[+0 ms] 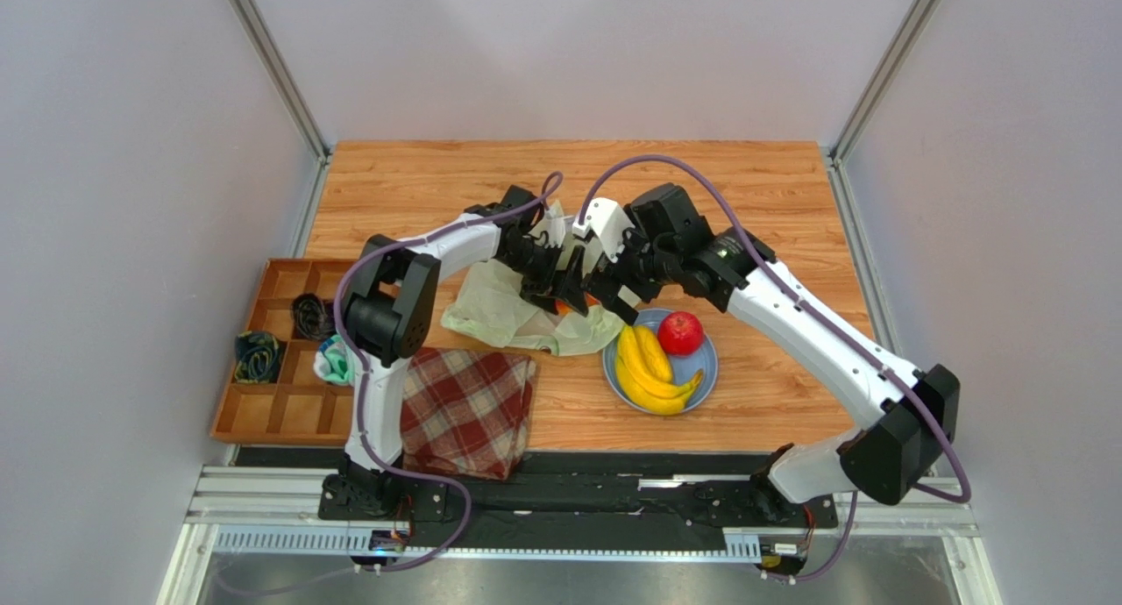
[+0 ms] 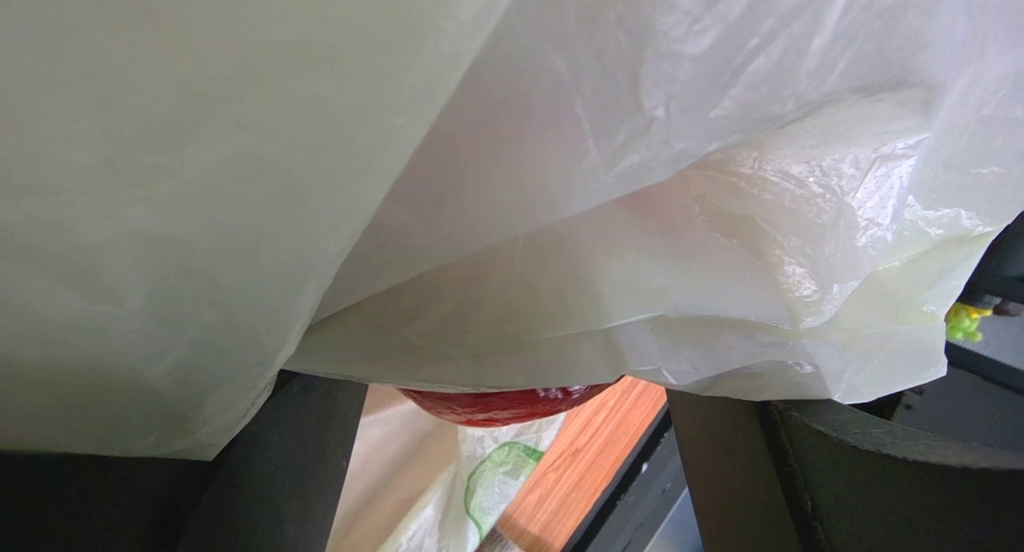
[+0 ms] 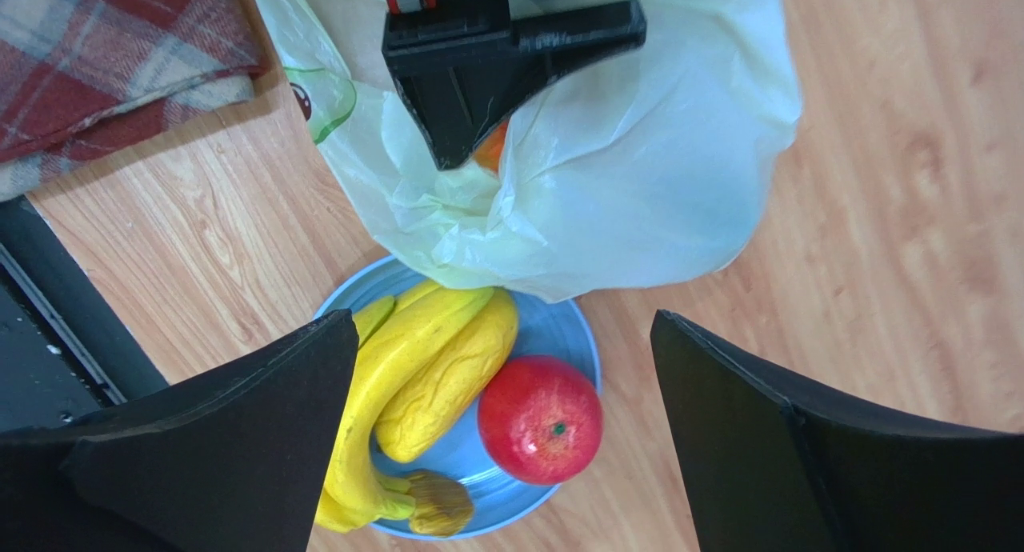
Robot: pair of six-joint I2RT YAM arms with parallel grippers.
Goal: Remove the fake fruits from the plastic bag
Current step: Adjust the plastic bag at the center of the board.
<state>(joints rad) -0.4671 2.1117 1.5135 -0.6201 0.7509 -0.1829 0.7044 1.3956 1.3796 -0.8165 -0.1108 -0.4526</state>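
The plastic bag (image 1: 494, 309) lies crumpled at mid-table, and its pale film (image 2: 541, 216) drapes over my left wrist view. My left gripper (image 1: 553, 290) is at the bag with its fingers wide apart under the film. A red fruit (image 2: 505, 402) shows ahead between them, untouched and mostly hidden. The right wrist view shows the bag (image 3: 625, 156), the left gripper (image 3: 481, 60) and an orange-red fruit (image 3: 490, 148) at its tip. My right gripper (image 3: 505, 318) is open and empty above the blue plate (image 3: 559, 324). On the plate lie the banana bunch (image 3: 421, 360) and a red fruit (image 3: 540, 418).
A folded red plaid cloth (image 1: 468, 408) lies left of the plate (image 1: 709, 368), touching the bag's near edge. A wooden compartment tray (image 1: 283, 408) with cables sits at the left edge. A black rail (image 1: 593, 471) runs along the table's near edge. Grey walls enclose three sides.
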